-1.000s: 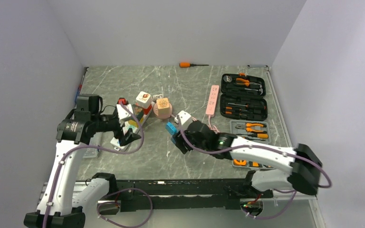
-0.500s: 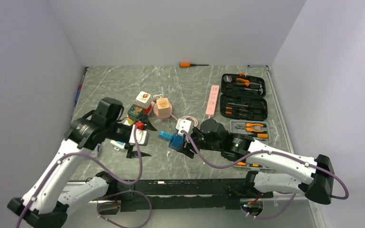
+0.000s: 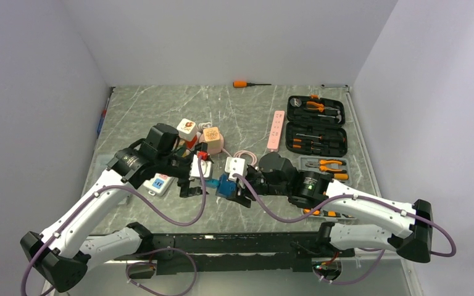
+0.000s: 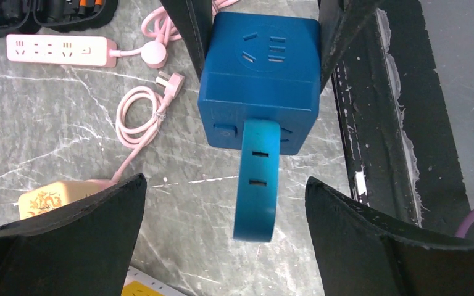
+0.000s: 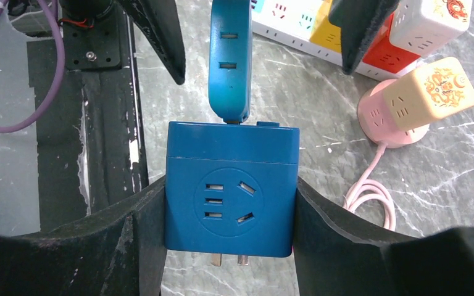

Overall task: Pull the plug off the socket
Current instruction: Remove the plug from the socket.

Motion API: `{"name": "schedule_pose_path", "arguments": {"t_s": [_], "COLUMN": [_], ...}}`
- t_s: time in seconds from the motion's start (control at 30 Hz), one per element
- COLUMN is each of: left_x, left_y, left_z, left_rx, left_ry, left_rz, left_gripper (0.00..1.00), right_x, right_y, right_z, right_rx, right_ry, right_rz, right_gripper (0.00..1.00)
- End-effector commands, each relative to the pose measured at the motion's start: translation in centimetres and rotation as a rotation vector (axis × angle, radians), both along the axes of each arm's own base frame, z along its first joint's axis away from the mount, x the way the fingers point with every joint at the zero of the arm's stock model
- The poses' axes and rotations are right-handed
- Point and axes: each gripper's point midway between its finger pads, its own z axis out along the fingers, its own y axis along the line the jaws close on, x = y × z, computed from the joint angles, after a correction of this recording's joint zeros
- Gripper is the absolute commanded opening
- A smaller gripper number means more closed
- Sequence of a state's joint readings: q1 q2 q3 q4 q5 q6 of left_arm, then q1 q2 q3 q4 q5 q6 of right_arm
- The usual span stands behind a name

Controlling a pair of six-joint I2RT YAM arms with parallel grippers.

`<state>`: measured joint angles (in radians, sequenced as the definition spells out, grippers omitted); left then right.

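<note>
Currently gripping: the right gripper (image 5: pixel 229 198) is clamped on the blue cube socket (image 5: pixel 231 185), with one finger flat against each side face.
Socket position: near the middle of the table (image 3: pixel 234 108), between the two grippers. Its outlet face is turned toward the right wrist camera, and two metal prongs show at its lower edge.
Plug position: the teal plug (image 5: pixel 229 58) is seated in the cube face farthest from the right wrist. It sticks straight out toward the left gripper, with two slots showing on its flat side.
Left gripper: the left gripper (image 4: pixel 225 188) has its jaws spread wide, one finger on each side of the teal plug and neither touching it.
Near surroundings: a pink cable coil (image 4: pixel 139 114) and a pink round socket base (image 5: pixel 386 117) carrying a beige cube (image 5: pixel 429 89).
Far surroundings: a pink power strip (image 4: pixel 55 50), an open tool case (image 3: pixel 316 125) and an orange screwdriver (image 3: pixel 241 84) at the back edge.
</note>
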<state>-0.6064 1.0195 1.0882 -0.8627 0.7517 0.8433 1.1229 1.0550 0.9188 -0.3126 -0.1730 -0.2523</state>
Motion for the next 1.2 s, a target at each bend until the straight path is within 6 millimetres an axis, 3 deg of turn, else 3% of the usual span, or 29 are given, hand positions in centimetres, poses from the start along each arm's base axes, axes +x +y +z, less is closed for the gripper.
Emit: {"name": "schedule_pose_path", "arguments": {"t_s": [0.0, 0.17, 0.37, 0.47, 0.63, 0.73, 1.0, 1.17], "left_x": [0.2, -1.5, -1.5, -1.0, -0.4, 0.0, 1.4, 1.1], "left_y": [-0.7, -0.9, -0.5, -0.2, 0.4, 0.7, 1.6, 2.5], "left_z": [0.1, -0.6, -1.9, -2.2, -3.0, -3.5, -2.2, -2.6], "left_rx": [-0.01, 0.007, 0.04, 0.052, 0.107, 0.158, 0.172, 0.208], "left_ry": [-0.014, 0.061, 0.051, 0.036, 0.031, 0.054, -0.052, -0.089], "left_rz": [-0.016, -0.074, -0.044, -0.012, 0.011, 0.029, 0.073, 0.045], "left_gripper": [0.99, 0.86, 0.6, 0.54, 0.26, 0.0, 0.0, 0.0], "right_x": [-0.1, 0.1, 0.2, 0.1, -0.1, -0.4, -1.4, -2.5], "right_y": [1.4, 2.3, 3.5, 3.7, 3.4, 3.0, 0.6, -1.4], "right_z": [3.6, 4.3, 4.5, 4.3, 3.4, 2.7, -0.1, -1.6], "right_rx": [0.08, 0.098, 0.112, 0.104, 0.075, 0.053, -0.013, -0.042], "right_ry": [-0.054, -0.068, -0.072, -0.076, -0.067, -0.054, 0.002, 0.037], "right_rz": [0.045, 0.052, 0.056, 0.06, 0.058, 0.062, 0.042, 0.042], "right_gripper": [0.0, 0.0, 0.0, 0.0, 0.0, 0.0, 0.0, 0.0]}}
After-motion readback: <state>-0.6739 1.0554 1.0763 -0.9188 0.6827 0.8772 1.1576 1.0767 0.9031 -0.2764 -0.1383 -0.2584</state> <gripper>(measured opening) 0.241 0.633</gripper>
